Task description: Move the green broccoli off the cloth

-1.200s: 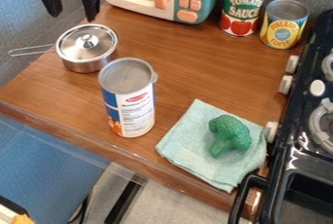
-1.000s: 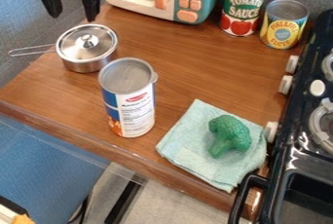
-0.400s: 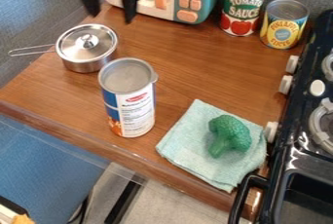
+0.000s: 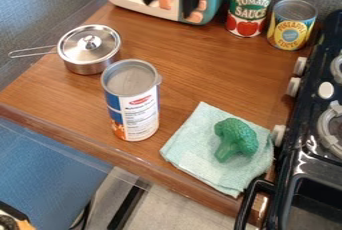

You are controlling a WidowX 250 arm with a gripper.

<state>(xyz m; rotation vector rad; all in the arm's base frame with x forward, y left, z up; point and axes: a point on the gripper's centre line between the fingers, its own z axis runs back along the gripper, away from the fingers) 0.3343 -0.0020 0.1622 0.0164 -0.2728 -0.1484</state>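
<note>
Perhaps the main danger is with the cloth (image 4: 194, 146): if the gripper (image 4: 168, 9) goes too low at the broccoli (image 4: 236, 139), it can pinch the fabric and drag both together. The broccoli lies on the cloth, lower right of the frame; its head looks round and bumpy, so a one-sided grip may let it roll toward the knob (image 4: 278, 135). Also the can (image 4: 133, 99) (it is rather tall) may be knocked by a low path. The jaws, at the top of the frame, stand wide apart and hold nothing; they are well apart from the broccoli.
</note>
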